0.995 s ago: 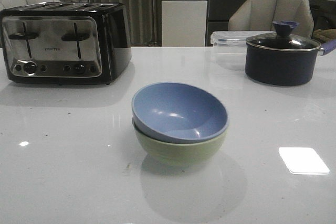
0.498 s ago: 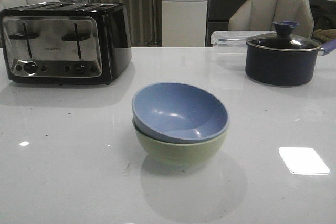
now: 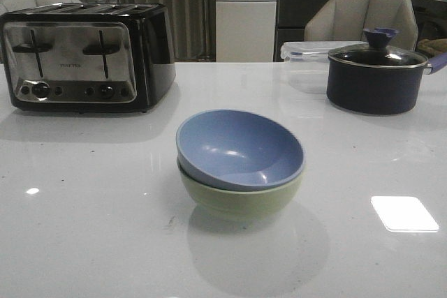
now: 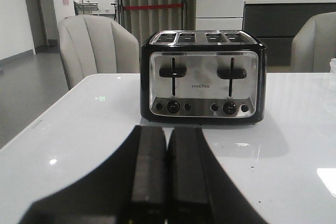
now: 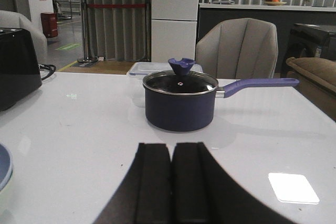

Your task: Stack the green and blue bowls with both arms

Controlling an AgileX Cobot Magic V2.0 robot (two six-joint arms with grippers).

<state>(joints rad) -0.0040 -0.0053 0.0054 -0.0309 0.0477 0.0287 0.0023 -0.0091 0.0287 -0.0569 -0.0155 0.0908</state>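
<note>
Left claw (image 4: 167, 182) closed | right claw (image 5: 172, 182) closed | matte blue bowl (image 3: 239, 149) nested in green bowl (image 3: 241, 199)

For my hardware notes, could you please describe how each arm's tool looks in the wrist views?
Both look alike: the left tool and right tool each have two flat, matte black, narrow fingers that flare wider toward the base. No cables or markings are visible.
</note>
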